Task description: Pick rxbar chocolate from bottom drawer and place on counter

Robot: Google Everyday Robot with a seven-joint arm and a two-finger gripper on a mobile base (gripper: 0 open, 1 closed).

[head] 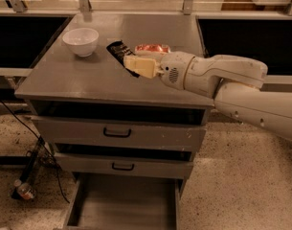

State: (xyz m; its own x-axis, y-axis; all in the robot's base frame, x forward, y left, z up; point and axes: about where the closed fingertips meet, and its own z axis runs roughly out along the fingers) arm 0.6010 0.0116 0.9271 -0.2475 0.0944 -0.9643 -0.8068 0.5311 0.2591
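Obs, camera view:
- Gripper (133, 64) sits low over the counter (64, 78), near its middle, at the end of the white arm (222, 75) that reaches in from the right
- Gripper overlaps the near end of the rxbar chocolate (117, 49); cannot tell whether it is clenched on the bar or released
- Bar is angled, its far end pointing toward the white bowl (81, 38); bar and bowl are apart
- Red-orange packet (152, 48) is on the counter just beside the bar, behind the gripper
- Bottom drawer (121, 205) is pulled out, its grey floor showing
- 2 upper drawers (117, 132) with black handles sit slightly ajar
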